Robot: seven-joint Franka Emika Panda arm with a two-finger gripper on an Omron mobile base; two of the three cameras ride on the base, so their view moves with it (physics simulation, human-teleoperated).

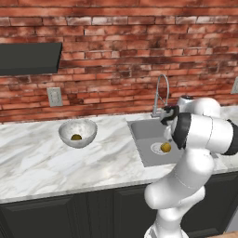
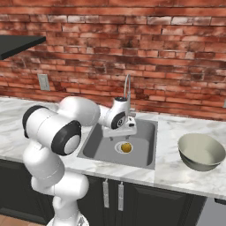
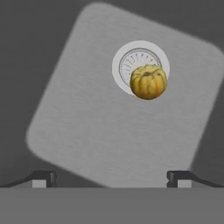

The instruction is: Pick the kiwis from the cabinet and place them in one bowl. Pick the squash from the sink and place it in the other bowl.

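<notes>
Squash [image 3: 148, 82] is sitting on the drain [image 3: 135, 61] in the sink [image 3: 87, 127], below the gripper [image 3: 111, 177], whose jaws are gaping wide, empty. Hand view is revealing its ribs and upturned stem; round, no evident long axis.

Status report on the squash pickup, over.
Gripper open above sink. Squash on the drain, untouched. Nothing between fingers and squash.

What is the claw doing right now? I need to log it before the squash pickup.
Claw: open, holding nothing, above the sink, with the squash lying on the drain below.
</notes>
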